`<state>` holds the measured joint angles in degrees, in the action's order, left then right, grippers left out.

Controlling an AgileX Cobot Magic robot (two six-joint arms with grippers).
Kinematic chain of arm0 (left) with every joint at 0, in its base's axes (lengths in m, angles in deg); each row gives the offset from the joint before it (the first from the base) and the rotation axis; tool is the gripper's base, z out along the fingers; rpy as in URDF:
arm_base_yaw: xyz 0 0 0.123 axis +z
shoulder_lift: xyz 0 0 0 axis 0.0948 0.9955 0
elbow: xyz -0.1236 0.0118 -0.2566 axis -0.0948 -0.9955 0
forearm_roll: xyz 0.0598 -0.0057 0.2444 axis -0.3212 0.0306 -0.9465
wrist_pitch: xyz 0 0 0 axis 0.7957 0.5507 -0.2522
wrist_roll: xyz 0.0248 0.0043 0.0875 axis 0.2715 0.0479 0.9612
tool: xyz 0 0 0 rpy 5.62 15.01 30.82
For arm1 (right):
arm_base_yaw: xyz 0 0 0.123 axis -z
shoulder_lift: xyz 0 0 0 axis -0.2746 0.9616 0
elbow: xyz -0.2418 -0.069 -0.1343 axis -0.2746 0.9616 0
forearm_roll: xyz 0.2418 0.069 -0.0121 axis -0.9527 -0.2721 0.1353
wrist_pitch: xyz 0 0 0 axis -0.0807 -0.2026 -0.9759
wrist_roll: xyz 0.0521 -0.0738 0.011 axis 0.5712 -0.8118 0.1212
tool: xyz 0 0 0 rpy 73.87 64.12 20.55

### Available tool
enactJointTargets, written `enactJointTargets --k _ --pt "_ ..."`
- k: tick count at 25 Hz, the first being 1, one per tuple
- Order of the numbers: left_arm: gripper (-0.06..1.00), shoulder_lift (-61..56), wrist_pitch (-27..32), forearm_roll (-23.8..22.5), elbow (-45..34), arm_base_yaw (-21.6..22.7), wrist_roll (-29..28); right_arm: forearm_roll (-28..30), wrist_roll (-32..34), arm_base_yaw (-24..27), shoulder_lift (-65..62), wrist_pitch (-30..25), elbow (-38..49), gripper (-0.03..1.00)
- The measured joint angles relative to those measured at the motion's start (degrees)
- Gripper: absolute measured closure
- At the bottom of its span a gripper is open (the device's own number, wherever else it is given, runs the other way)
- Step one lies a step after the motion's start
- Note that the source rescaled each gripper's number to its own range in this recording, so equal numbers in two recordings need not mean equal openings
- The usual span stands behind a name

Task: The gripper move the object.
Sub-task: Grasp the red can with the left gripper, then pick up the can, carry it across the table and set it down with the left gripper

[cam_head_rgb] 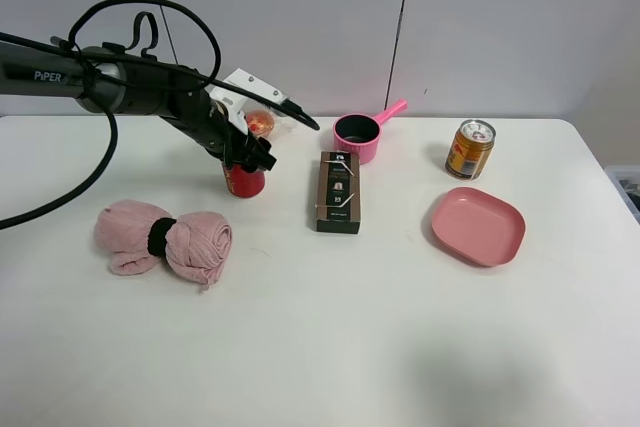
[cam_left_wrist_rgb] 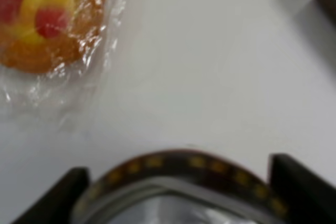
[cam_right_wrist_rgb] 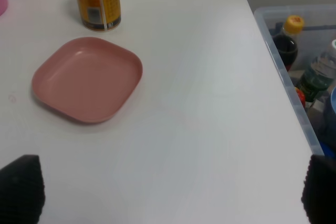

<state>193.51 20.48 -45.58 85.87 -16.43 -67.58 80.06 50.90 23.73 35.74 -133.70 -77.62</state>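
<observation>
clock centre: box [cam_head_rgb: 338,192] on table [cam_head_rgb: 330,347], 12 o'clock toward the far edge
drinks can [cam_head_rgb: 244,181]: 9 o'clock, near
left gripper [cam_head_rgb: 248,159]: over drinks can, jaws against either side of its rim
wrapped pastry [cam_head_rgb: 260,124]: 10 o'clock, just behind drinks can
saucepan [cam_head_rgb: 358,135]: 1 o'clock, handle toward 2 o'clock
second can [cam_head_rgb: 470,149]: 2 o'clock, well apart
plate [cam_head_rgb: 478,225]: between 3 and 4 o'clock, before second can
towel roll [cam_head_rgb: 165,237]: 8 o'clock
bin [cam_right_wrist_rgb: 278,40]: 3 o'clock, off the table's right edge; bottles [cam_right_wrist_rgb: 287,43] inside
</observation>
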Motion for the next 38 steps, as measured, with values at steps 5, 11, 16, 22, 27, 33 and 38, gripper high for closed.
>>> enactJointTargets --k 5,11,16,22,27,33,38 --pt "0.92 -0.5 0.3 -0.2 0.0 -0.1 0.2 0.0 0.0 0.0 0.0 0.0 0.0 -0.03" --pt "0.92 -7.2 2.9 -0.4 -0.2 -2.0 0.2 0.0 0.0 0.0 0.0 0.0 0.0 -0.03" --pt "0.92 -13.7 7.1 -0.4 -0.2 -8.1 0.3 0.0 0.0 0.0 0.0 0.0 0.0 -0.03" --pt "0.92 -15.6 12.2 1.0 -0.1 -17.8 0.5 0.0 0.0 0.0 0.0 0.0 0.0 -0.03" --pt "0.92 -15.6 11.2 1.4 -0.1 -24.6 1.8 0.0 0.0 0.0 0.0 0.0 0.0 -0.03" --pt "0.92 -13.9 7.5 1.5 -0.1 -30.7 6.5 0.0 0.0 0.0 0.0 0.0 0.0 -0.03" --pt "0.92 -8.3 5.4 3.2 -0.1 -32.1 10.3 0.0 0.0 0.0 0.0 0.0 0.0 -0.03"
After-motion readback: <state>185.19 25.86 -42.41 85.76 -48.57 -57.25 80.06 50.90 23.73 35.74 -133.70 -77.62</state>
